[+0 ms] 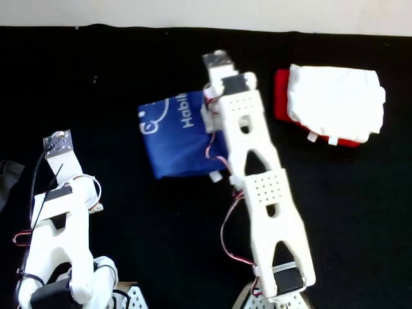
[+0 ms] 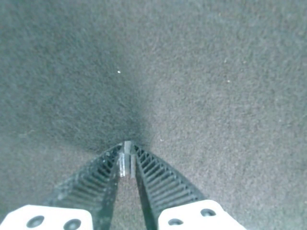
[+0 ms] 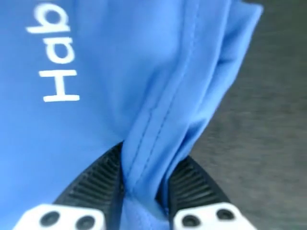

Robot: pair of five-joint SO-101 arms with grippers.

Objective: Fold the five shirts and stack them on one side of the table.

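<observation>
Blue shirt (image 1: 177, 145) askew in right hand (image 3: 151, 155)

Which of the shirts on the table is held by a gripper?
The blue shirt: the right gripper is shut on a fold of it. The white shirt lies apart on the red shirt, with no gripper touching them.

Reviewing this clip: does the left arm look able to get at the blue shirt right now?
Probably yes. Bare table lies between the left pincer and the blue shirt's nearer edge. The right pincer, shut on the opposite side, leaves that edge free.
</observation>
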